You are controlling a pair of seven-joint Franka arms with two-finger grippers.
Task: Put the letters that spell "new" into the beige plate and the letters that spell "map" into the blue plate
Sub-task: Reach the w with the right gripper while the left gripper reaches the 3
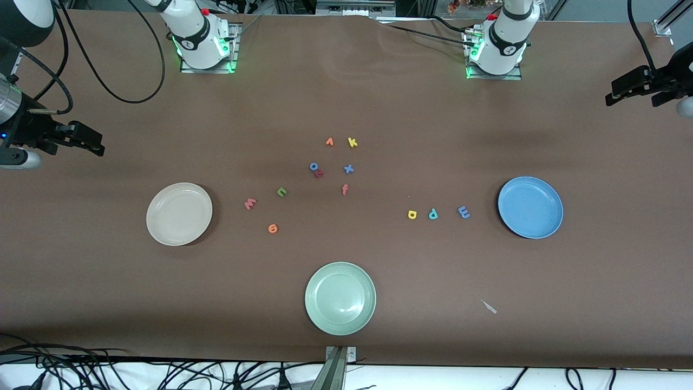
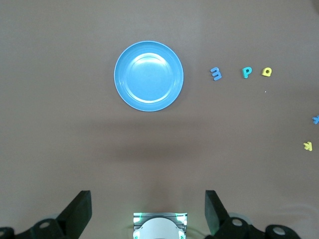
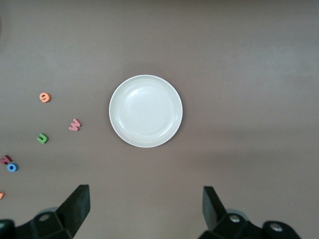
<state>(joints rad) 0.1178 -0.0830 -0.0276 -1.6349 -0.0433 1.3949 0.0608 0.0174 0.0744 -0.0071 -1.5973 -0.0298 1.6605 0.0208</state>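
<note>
On the brown table, at this moment, you would have found:

"New" letters: a salmon-red w (image 1: pixel 249 203), a green n (image 1: pixel 281 192) and an orange e (image 1: pixel 272 228) lay loose on the table, just beside the beige plate, toward the table's middle.
Beige plate: the beige plate (image 1: pixel 161 227) sat toward the right arm's end, with nothing in it.
"Map" letters: a periwinkle-blue m (image 1: pixel 463 212), a teal p (image 1: pixel 433 214) and a yellow a (image 1: pixel 412 215) lay in a row, the m closest to the blue plate.
Blue plate: the blue plate (image 1: pixel 552 197) sat toward the left arm's end, also bare.
Left gripper: your left gripper (image 2: pixel 148 211) hung high above the blue plate's end of the table, fingers spread wide, holding nothing.
Right gripper: your right gripper (image 3: pixel 146 209) hung high above the beige plate's end, fingers likewise wide and unladen.
Other letters: a small cluster (image 1: pixel 335 162) of spare letters lay farther from the front camera than both words.
Green plate: a pale green plate (image 1: pixel 319 314) sat nearest the front camera.
</note>
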